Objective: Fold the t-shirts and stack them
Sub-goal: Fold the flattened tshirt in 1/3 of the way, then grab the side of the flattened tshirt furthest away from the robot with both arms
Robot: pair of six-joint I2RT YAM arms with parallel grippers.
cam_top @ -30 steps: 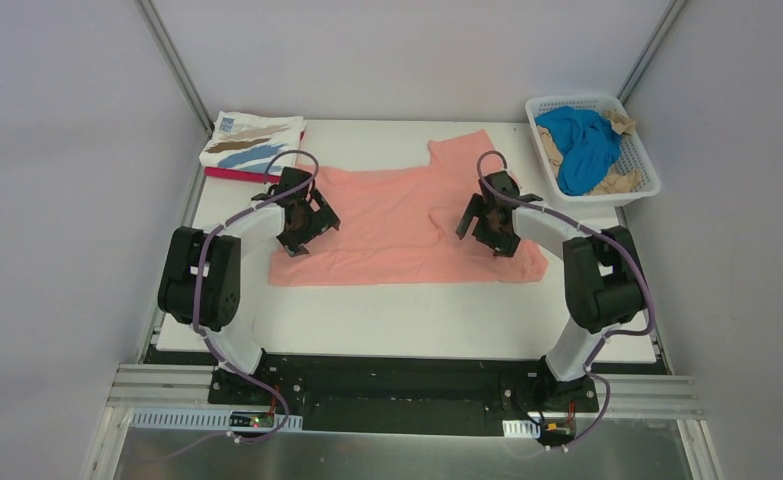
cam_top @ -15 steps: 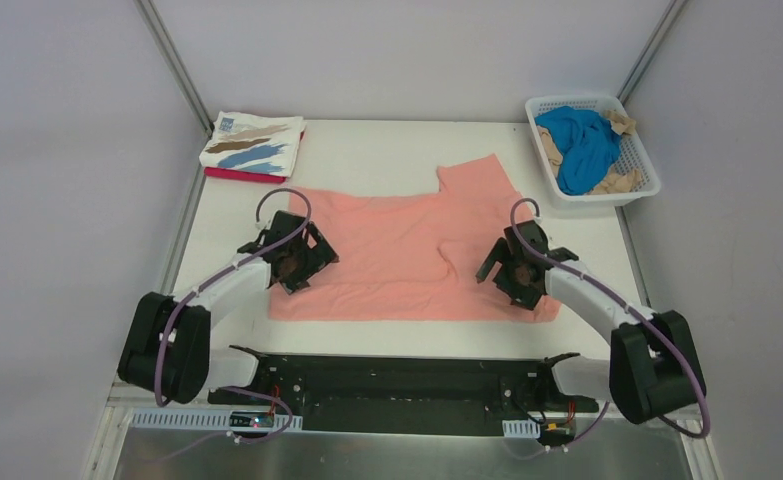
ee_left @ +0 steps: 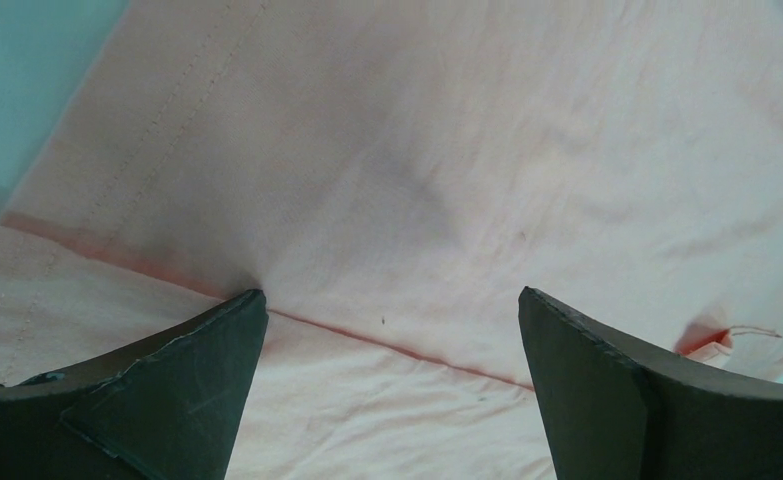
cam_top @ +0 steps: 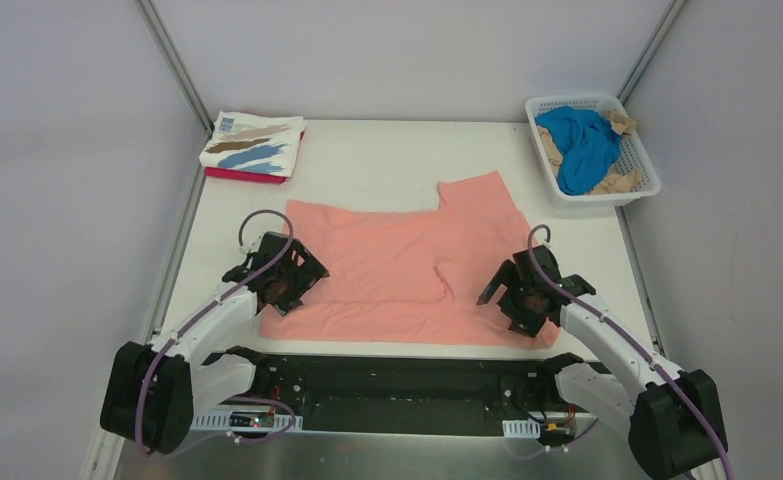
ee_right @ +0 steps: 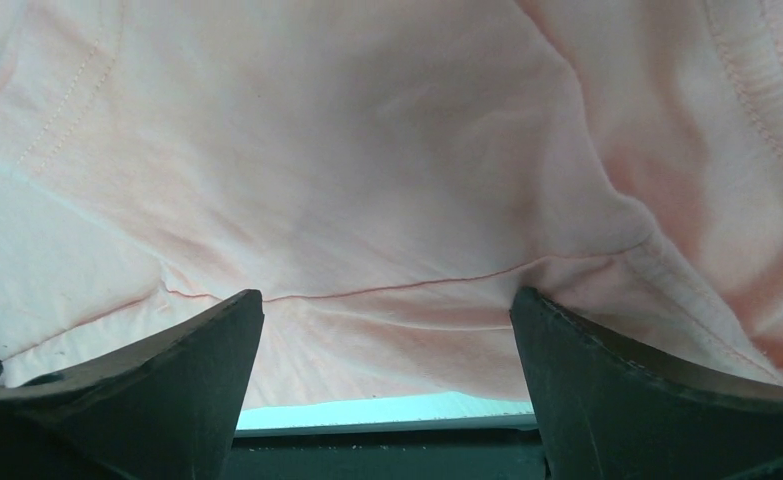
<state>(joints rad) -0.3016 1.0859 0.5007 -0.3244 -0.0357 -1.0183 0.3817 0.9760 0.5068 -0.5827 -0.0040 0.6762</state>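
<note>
The salmon-pink t-shirt [cam_top: 397,270] lies spread across the near half of the table, one sleeve pointing to the far right, its folded side at the near edge. My left gripper [cam_top: 282,290] is on its near-left part and my right gripper [cam_top: 520,300] on its near-right part. In the left wrist view the gripper [ee_left: 390,295] is open, its tips down on the pink cloth [ee_left: 417,150] astride a fold line. In the right wrist view the gripper [ee_right: 386,293] is open over the cloth [ee_right: 367,150] at the shoulder end. Neither grips anything.
A folded white tee with brown and blue strokes [cam_top: 252,145] lies on a folded magenta one [cam_top: 237,175] at the far left. A white lattice basket [cam_top: 642,170] at the far right holds a blue tee [cam_top: 582,145] and tan cloth [cam_top: 617,183]. The table's near edge [ee_right: 387,412] is just below the pink shirt's folded side.
Both grippers have moved toward the near edge, and the pink shirt has slid with them, about a fifth of the table's depth nearer.
</note>
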